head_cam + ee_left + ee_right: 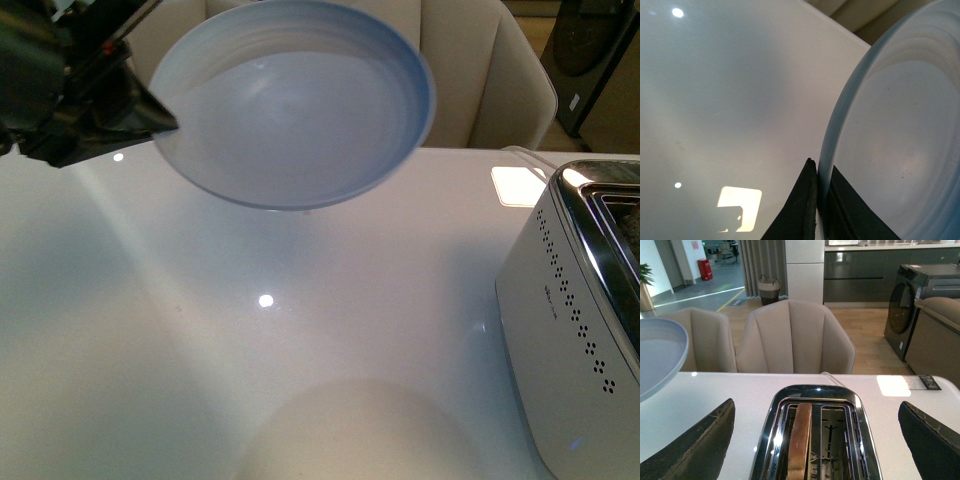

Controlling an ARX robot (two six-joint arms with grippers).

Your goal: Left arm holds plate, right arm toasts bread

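Observation:
The pale blue-white plate hangs tilted above the white table, empty, and my left gripper is shut on its left rim. The left wrist view shows the black jaws of that gripper pinching the plate at its rim. My right gripper stands open above the toaster, one finger on each side of it. The bread stands on edge in one toaster slot, its tan crust showing; the other slot is empty. From the front, the toaster sits at the right edge and the right arm is out of view.
The white table carries glare spots and a bright patch near the toaster. Beige chairs stand behind the table's far edge. A dark appliance and a counter stand further back on the right.

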